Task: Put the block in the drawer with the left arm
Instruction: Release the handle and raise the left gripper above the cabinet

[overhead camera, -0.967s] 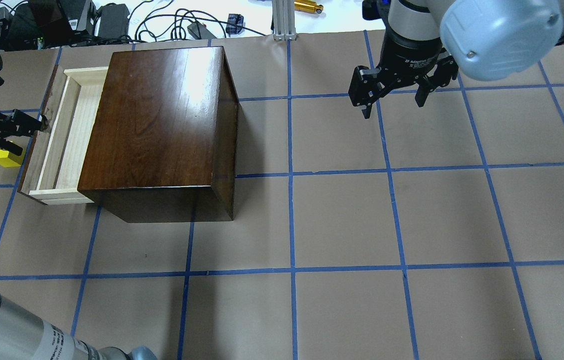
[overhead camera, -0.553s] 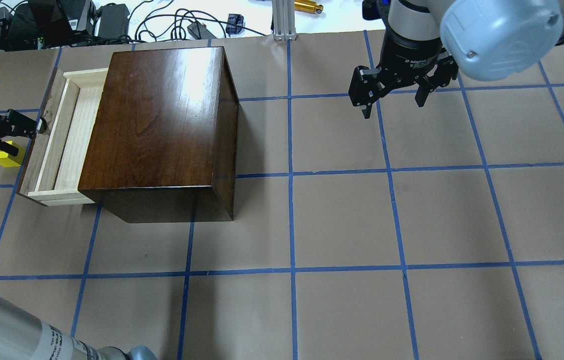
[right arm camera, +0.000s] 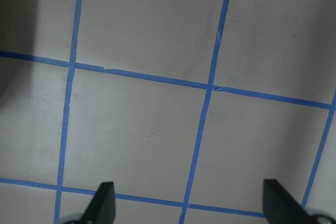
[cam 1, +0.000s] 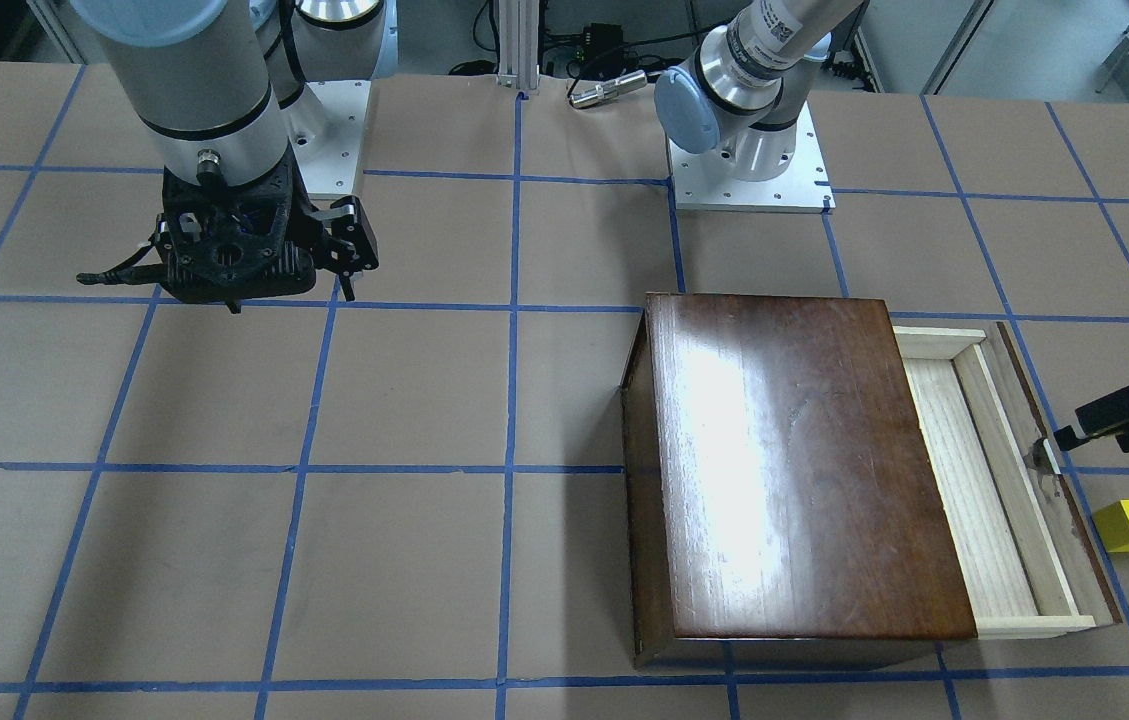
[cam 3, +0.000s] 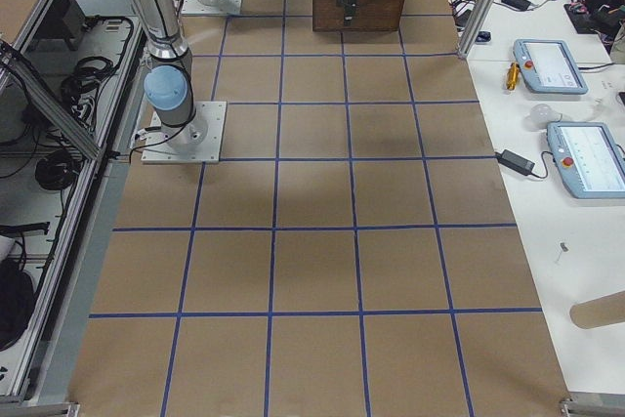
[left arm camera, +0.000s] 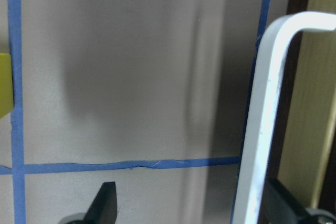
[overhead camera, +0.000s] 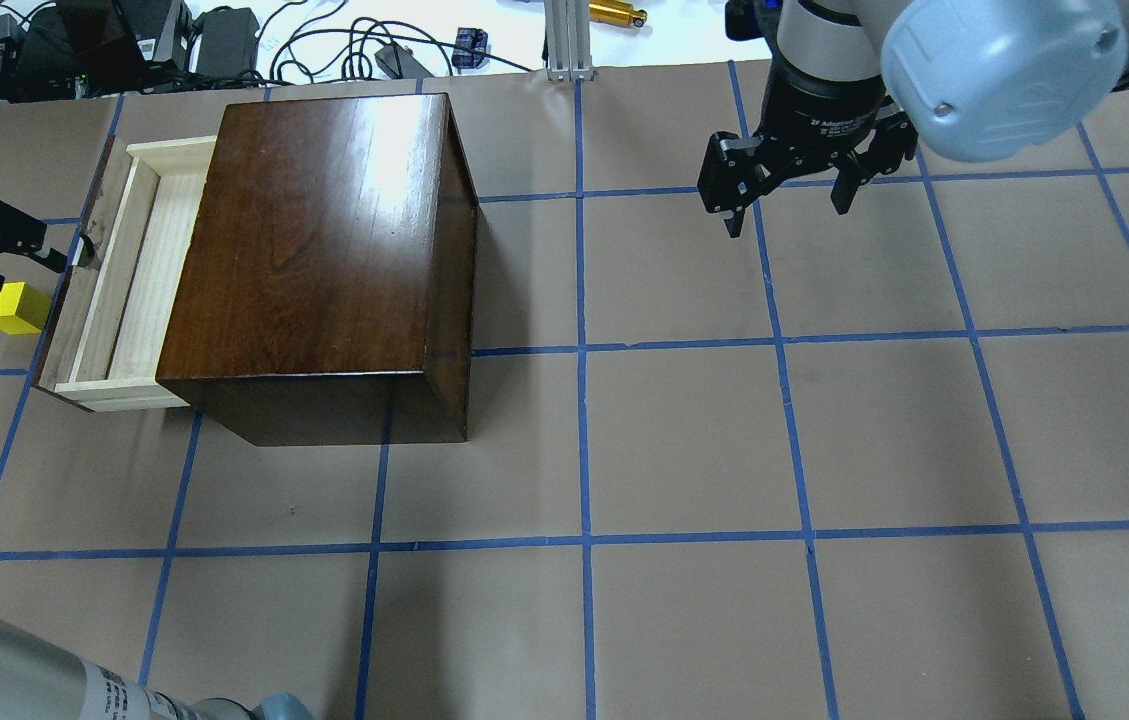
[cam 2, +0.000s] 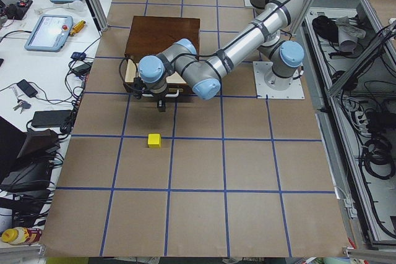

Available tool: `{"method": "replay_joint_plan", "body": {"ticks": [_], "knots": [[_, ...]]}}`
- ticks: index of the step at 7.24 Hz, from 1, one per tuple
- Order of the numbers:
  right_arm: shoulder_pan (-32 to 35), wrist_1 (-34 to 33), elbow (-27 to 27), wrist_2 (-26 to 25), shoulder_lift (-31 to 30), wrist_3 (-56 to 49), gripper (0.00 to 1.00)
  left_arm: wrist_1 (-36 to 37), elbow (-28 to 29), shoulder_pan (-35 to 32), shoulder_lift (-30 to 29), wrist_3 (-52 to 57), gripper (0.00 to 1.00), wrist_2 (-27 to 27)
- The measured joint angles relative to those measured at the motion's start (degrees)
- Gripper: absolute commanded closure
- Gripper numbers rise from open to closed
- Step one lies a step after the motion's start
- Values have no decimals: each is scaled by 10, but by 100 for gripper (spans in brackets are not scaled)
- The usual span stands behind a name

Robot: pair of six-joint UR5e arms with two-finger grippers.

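Where it sits, the block [overhead camera: 15, 308] shows bright yellow.

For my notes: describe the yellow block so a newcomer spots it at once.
Find the large glossy dark-brown wooden box; its shallow pale-wood drawer stands pulled out on one side. Just outside the drawer's dark front panel, on the brown paper table, lies the small bright yellow cube. It is the only yellow thing on the blue-taped grid, far smaller than the box.
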Motion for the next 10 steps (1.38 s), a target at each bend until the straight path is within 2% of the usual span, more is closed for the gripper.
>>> {"method": "replay_joint_plan", "body": {"ticks": [3, 5, 7, 10], "knots": [[0, 0, 0, 0, 0, 0, 0, -95, -4, -31, 115, -11, 0, 21], [0, 0, 0, 0, 0, 0, 0, -124, -14, -92, 172, -87, 0, 35], [0, 0, 0, 0, 0, 0, 0, -116, -27, -182, 199, -194, 0, 45], [0, 0, 0, 0, 0, 0, 0, -56, -30, -333, 185, -328, 0, 104]]}}
